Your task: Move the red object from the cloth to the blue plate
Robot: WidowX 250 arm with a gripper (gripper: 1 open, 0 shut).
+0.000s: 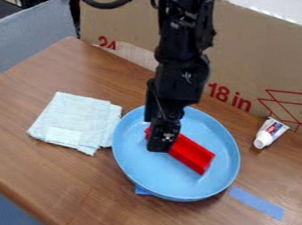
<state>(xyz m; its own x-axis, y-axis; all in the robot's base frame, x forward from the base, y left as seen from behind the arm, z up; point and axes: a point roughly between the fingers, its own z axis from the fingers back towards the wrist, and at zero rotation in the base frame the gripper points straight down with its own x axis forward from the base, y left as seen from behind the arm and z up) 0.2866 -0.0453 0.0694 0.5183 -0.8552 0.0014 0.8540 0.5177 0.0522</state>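
Observation:
The red object (190, 153), a bright red elongated block, lies inside the blue plate (142, 162), slanting from upper left to lower right. My gripper (161, 133) hangs from the black arm right over the block's upper-left end, fingers pointing down and open; its fingertips are at or just above that end, and I cannot tell whether they touch it. The cloth (73, 121), a pale folded square, lies bare on the table to the left of the plate.
A cardboard box (252, 64) with red print runs along the back of the wooden table. A small white tube (268, 133) lies right of the plate. A strip of blue tape (255, 204) sits near the plate's front right.

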